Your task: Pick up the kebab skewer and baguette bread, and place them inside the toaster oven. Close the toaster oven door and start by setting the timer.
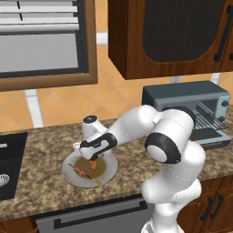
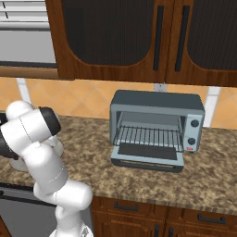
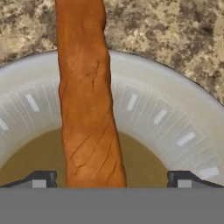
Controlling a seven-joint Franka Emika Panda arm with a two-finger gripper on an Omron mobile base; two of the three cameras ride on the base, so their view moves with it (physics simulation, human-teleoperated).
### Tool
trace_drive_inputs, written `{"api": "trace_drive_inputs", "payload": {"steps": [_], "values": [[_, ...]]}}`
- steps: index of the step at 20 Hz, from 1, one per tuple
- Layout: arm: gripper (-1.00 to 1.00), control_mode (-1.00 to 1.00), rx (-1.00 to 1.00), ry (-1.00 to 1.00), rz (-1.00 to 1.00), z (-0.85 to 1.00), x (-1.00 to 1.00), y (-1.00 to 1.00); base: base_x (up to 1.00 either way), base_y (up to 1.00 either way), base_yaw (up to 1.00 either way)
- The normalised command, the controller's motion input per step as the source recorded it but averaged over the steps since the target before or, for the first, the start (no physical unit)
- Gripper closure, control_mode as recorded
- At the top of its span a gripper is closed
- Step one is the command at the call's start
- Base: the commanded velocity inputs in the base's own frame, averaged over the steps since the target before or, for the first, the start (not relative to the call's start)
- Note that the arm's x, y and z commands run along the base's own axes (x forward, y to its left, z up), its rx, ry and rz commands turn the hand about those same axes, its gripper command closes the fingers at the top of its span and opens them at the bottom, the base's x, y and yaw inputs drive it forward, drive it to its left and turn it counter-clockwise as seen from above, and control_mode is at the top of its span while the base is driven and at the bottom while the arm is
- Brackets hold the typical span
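The baguette bread (image 1: 93,164) lies on a round white plate (image 1: 68,175) with a brown centre, and the kebab skewer (image 1: 82,172) rests beside it to the left. My gripper (image 1: 93,158) hangs low over the plate. In the hand view the baguette bread (image 3: 85,100) runs up the middle between the two fingertips (image 3: 39,179) of my open gripper (image 3: 111,181), which stand wide apart and clear of its sides. The plate rim (image 3: 175,96) curves behind it. The toaster oven (image 2: 157,125) stands at the right with its door (image 2: 148,155) dropped open and its wire rack showing.
A dark sink (image 1: 9,164) sits at the counter's left end. Wooden wall cabinets (image 1: 168,36) hang above the toaster oven (image 1: 186,100). A dishwasher front (image 1: 95,216) lies below the counter edge. Bare granite counter (image 2: 92,171) stretches between plate and oven.
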Motion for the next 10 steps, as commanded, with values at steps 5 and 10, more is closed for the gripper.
{"api": "trace_drive_inputs", "payload": {"steps": [5, 10], "values": [[-1.0, -1.0, 0.0, 0.0, 0.0, -0.15, 0.0, 0.03, 0.0, 0.0, 0.0], [1.0, -1.0, 0.0, 0.0, 0.0, -0.02, 0.02, 0.0, 0.0, 0.0, 0.0]]}}
